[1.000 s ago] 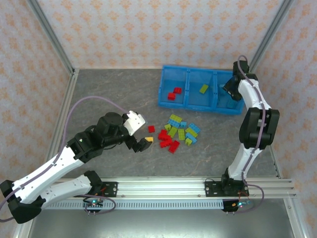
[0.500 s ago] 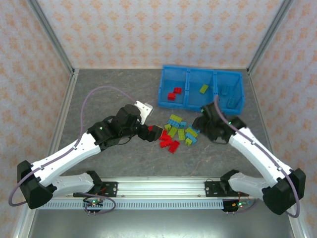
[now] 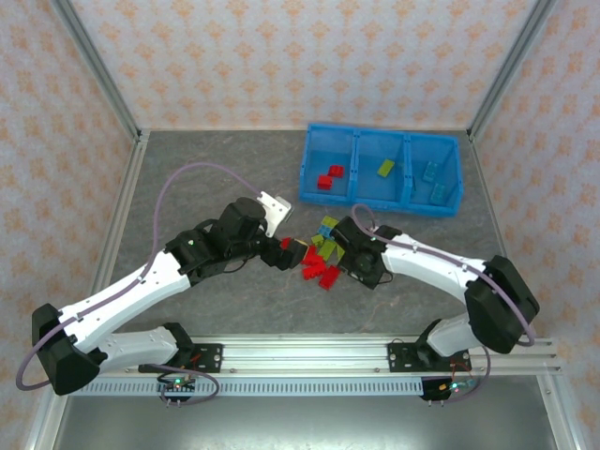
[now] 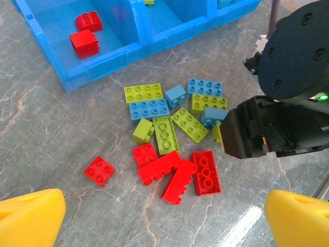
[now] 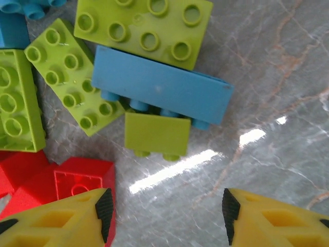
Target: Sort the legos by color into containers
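Legos [image 4: 165,135] are smooth, glossy plastic; the bin [image 4: 97,64] is shiny, slightly translucent plastic; the table [image 4: 51,118] is polished, marbled grey.

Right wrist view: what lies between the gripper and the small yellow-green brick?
Bare table, crossed by a glare streak, separates the right gripper from the small yellow-green brick in the right wrist view.

Red, yellow-green and light blue legos [image 4: 165,135], grey marbled table [image 4: 51,128], bright blue bin [image 4: 103,62].

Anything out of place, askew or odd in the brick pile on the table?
Only a minor oddity: a light blue plastic brick and the small yellow-green brick beside it lie tipped on their sides, studs facing sideways.
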`<act>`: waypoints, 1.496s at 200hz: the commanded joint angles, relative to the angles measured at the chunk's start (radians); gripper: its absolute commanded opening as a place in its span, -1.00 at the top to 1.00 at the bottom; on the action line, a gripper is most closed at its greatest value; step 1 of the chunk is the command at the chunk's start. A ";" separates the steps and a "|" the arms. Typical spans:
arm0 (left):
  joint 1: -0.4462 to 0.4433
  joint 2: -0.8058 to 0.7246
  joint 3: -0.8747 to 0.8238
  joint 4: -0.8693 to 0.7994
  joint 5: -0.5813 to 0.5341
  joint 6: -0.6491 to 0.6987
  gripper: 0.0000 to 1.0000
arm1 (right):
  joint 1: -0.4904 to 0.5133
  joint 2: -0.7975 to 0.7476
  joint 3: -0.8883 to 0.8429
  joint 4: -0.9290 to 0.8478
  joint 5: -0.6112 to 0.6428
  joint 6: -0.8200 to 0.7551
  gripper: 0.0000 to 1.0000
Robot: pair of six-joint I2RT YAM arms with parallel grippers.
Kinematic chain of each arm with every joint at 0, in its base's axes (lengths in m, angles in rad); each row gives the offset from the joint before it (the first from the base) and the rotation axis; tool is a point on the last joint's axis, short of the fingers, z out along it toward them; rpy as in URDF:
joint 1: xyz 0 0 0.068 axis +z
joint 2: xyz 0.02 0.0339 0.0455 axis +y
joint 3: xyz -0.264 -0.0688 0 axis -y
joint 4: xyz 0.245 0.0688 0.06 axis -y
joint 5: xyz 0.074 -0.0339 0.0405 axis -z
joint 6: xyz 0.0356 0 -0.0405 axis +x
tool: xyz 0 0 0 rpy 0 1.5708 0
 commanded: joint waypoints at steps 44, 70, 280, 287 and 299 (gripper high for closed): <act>-0.004 -0.016 -0.016 -0.003 -0.012 0.042 -1.00 | -0.069 0.103 -0.019 0.109 0.038 -0.006 -0.14; -0.004 -0.016 -0.028 0.001 -0.017 0.046 -1.00 | -0.076 0.111 -0.039 0.121 0.038 0.002 0.07; -0.003 0.017 -0.039 -0.037 -0.198 -0.445 -0.89 | -0.551 0.556 0.923 -0.039 0.037 -0.560 0.02; -0.003 0.028 -0.042 -0.045 -0.216 -0.488 -0.85 | -0.551 0.568 0.965 -0.070 0.032 -0.568 -0.04; -0.003 0.049 -0.042 -0.061 -0.248 -0.559 -0.75 | -0.551 0.558 0.993 -0.107 0.026 -0.567 -0.11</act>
